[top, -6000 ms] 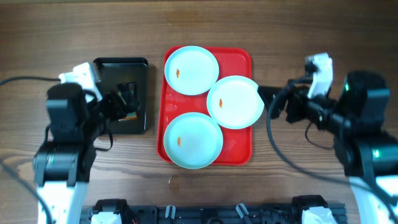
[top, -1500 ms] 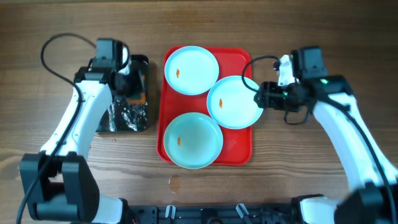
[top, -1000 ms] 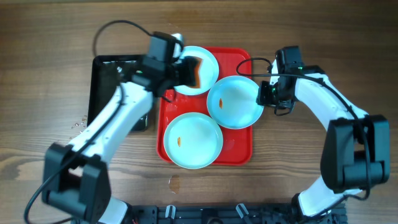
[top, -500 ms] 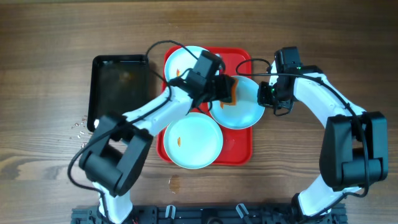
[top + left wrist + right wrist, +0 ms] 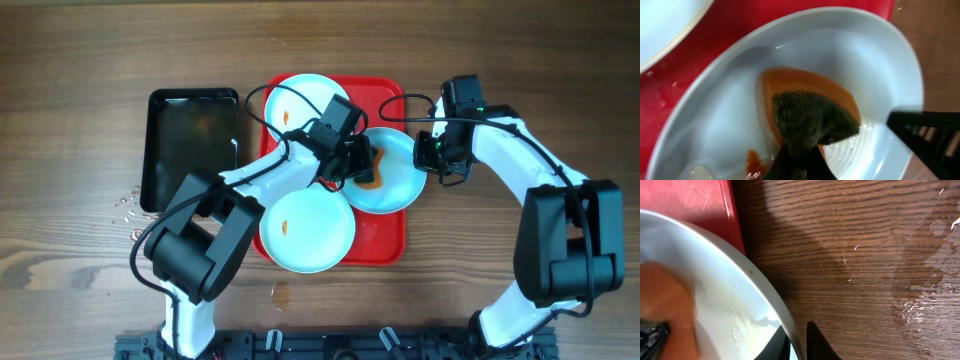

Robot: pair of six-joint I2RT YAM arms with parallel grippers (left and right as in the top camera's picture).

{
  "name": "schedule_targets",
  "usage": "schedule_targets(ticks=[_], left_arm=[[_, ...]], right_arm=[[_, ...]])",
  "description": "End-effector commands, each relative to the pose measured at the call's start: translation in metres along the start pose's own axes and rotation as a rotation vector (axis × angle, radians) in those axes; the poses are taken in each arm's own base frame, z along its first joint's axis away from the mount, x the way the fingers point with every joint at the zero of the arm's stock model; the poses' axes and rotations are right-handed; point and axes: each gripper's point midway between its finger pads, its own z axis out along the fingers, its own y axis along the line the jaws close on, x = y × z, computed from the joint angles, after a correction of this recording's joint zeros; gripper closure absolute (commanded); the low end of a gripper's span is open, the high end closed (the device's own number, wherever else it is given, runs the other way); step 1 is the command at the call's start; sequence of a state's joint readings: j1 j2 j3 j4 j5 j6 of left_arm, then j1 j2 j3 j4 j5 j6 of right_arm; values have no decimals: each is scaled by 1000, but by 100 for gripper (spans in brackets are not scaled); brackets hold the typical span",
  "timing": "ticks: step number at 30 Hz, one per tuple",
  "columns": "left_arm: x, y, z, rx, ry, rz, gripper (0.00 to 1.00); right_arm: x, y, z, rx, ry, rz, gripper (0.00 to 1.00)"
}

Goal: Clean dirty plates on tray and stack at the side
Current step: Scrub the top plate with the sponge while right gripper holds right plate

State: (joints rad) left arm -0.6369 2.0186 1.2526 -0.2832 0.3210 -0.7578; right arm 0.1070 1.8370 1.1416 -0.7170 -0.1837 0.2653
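Three pale blue plates lie on the red tray [image 5: 385, 238]. The back plate [image 5: 300, 100] and the front plate [image 5: 305, 232] each carry a small orange smear. My left gripper [image 5: 352, 165] is shut on an orange sponge [image 5: 368, 172] with a dark green scouring face [image 5: 812, 117], pressed onto the right plate [image 5: 402, 188]. In the left wrist view the left gripper [image 5: 799, 167] pinches the sponge from below, with an orange smear beside it. My right gripper [image 5: 428, 155] is shut on that plate's right rim [image 5: 747, 282], one jaw of the right gripper [image 5: 798, 341] inside the plate and one outside.
A black tray [image 5: 190, 150] holding water sits left of the red tray. Water drops [image 5: 125, 200] speckle the wood beside it. The table right of the plate shows wet patches [image 5: 935, 300]. Cables loop over the tray's back edge [image 5: 395, 100].
The left arm carried the sponge from over the back plate to the middle of the right plate. The right gripper kept its place at the plate's rim.
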Motion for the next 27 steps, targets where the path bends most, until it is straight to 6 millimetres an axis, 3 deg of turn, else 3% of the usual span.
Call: schedule_targets(ticks=[1, 3, 11, 15, 20, 27], left_arm=[[0, 29, 11, -130, -21, -23, 96], [-3, 49, 7, -228, -47, 22, 96], [-15, 88, -11, -466, -122, 77, 96], [-34, 81, -29, -533, -177, 86, 96], [-63, 64, -66, -625, -256, 103, 96], [-82, 53, -94, -639, -277, 78, 96]], right_arm=[[0, -5, 2, 27, 7, 11, 87], [1, -6, 2, 29, 13, 13, 87], [3, -6, 2, 31, 20, 14, 88], [3, -6, 2, 31, 20, 14, 88], [5, -7, 2, 36, 26, 16, 89], [6, -8, 2, 38, 31, 16, 90]])
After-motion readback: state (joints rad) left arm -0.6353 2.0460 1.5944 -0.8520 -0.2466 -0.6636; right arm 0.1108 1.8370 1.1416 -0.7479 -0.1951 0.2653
